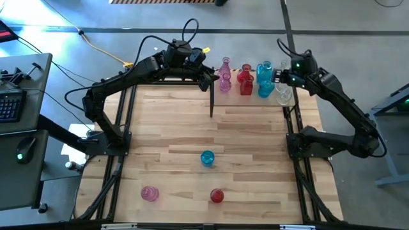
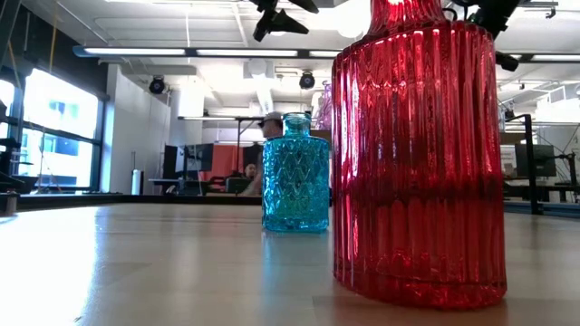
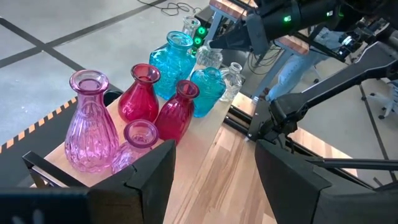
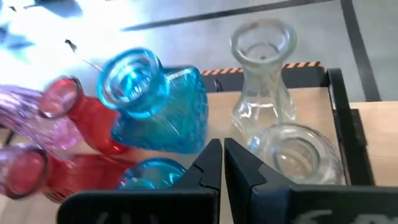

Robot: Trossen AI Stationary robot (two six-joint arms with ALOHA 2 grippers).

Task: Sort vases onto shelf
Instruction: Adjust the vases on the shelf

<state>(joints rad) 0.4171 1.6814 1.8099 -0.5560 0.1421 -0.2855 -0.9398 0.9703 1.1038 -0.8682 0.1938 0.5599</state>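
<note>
Already, most vases are being kept in a colour-ordered row along the shelf (image 1: 192, 82) at the desk's (image 1: 255, 140) twelve o'clock edge. Three are being left loose toward six o'clock: a blue diamond-cut vase (image 1: 207, 158), a red ribbed vase (image 1: 216, 195) and a pink vase (image 1: 149, 193), all upright. The left gripper (image 1: 211, 80) is being held half open and empty beside the pink end of the row; the right gripper (image 1: 279, 76) is being kept closed, empty, over the clear vases (image 4: 264, 74). The blue vase is judged roughly equidistant, toward six o'clock of both.
</note>
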